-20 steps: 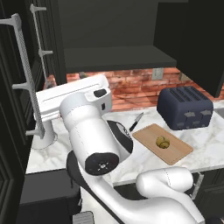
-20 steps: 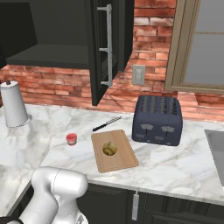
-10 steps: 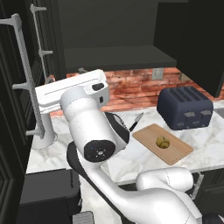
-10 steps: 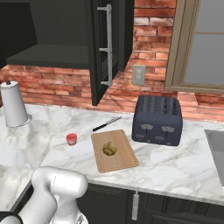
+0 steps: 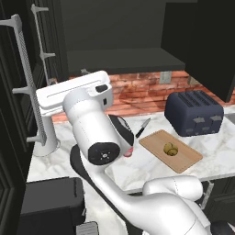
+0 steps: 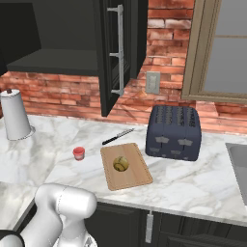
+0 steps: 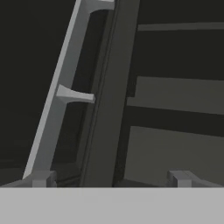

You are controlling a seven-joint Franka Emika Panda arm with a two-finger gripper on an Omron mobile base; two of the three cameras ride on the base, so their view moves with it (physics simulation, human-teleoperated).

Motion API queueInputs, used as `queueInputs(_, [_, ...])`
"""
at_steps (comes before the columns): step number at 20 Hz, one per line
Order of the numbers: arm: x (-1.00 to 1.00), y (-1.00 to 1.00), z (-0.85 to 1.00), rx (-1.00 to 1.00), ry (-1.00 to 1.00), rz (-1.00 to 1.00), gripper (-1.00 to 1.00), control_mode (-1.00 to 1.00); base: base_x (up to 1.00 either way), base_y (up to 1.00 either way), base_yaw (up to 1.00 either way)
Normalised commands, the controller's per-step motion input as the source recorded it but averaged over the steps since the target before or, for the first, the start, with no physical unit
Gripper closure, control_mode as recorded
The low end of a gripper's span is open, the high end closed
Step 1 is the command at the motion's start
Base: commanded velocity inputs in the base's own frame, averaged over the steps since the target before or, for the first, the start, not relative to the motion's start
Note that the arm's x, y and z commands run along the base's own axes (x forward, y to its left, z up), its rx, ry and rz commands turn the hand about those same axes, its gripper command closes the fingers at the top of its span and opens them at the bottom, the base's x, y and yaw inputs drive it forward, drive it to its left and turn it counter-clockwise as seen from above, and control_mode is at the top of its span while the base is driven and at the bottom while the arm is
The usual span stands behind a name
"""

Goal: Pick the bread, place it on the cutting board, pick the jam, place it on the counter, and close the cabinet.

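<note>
bread (image 6: 120,164) mid cutting board (image 6: 137,177) | jam (image 6: 78,153) mid-counter, just left of cutting board | cabinet (image 6: 108,58) door open, rigid, hinged; push outer edge near slick handle (image 7: 52,109) | tool (image 7: 109,177) state: cannot tell

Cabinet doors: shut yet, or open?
Open. The cabinet door swings out toward the camera, its dark interior shelf exposed above the counter.

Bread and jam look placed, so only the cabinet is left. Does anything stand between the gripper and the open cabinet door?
Nothing visible does. In the hand view the gripper faces the black cabinet door directly, with its silver bar handle just to one side and no object between the fingertips and the panel.
</note>
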Motion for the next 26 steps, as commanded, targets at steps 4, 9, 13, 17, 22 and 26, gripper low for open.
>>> queueInputs(4, [0.12,0.14,-0.04,0.0,0.0,0.0,-1.0,-1.0,0.0,0.0,0.0])
queueInputs(9, [0.19,0.12,-0.05,0.0,0.0,0.0,-1.0,-1.0,0.0,0.0,0.0])
queueInputs(13, [0.23,0.0,0.0,0.0,0.0,0.0,-1.0,-1.0,0.0,0.0,0.0])
queueInputs(17, [0.17,0.0,0.0,0.0,-0.01,-0.02,-1.0,-1.0,0.0,0.0,0.0])
queueInputs(22, [0.1,0.0,0.0,0.0,-0.03,-0.04,-1.0,-1.0,0.0,0.0,0.0])
queueInputs(26, [0.0,-0.03,0.0,0.0,-0.06,-0.13,-1.0,-1.0,0.0,0.0,0.0])
